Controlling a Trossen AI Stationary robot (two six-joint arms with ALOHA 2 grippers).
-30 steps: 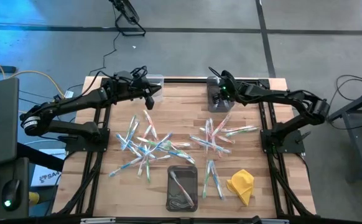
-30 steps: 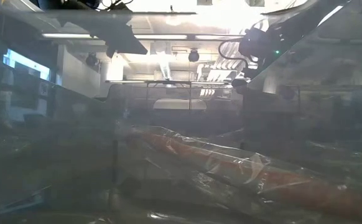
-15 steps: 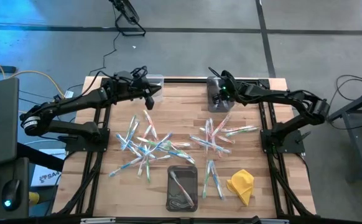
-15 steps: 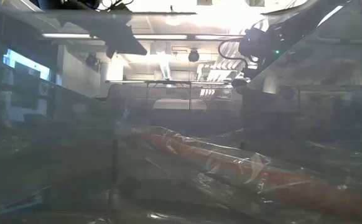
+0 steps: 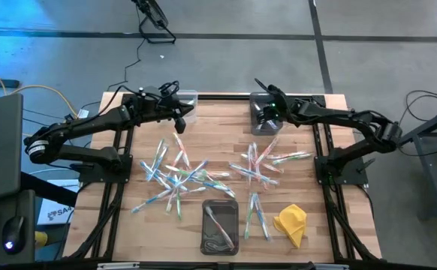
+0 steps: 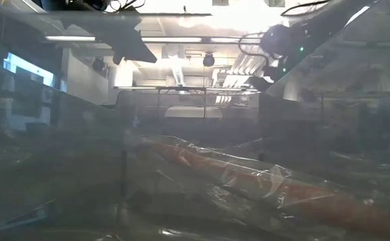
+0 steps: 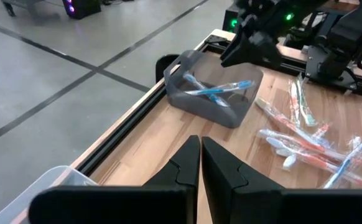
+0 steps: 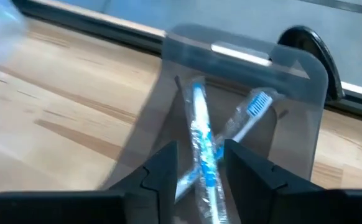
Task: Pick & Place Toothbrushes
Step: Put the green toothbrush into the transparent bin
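Observation:
Toothbrushes lie loose on the wooden table in two heaps, one left of centre (image 5: 175,174) and one right of centre (image 5: 262,165). Two blue ones (image 8: 199,134) lie crossed inside a grey bin (image 5: 257,99) at the far edge. My right gripper (image 8: 199,165) hangs open just above that bin, its fingers either side of the upper brush and clear of it. My left gripper (image 7: 200,163) is shut and empty, held above the table beside a clear bin (image 5: 188,96).
A dark bin (image 5: 206,225) holding toothbrushes stands at the near edge, with a yellow cloth (image 5: 290,223) to its right. The low view shows a wrapped orange toothbrush close to the lens.

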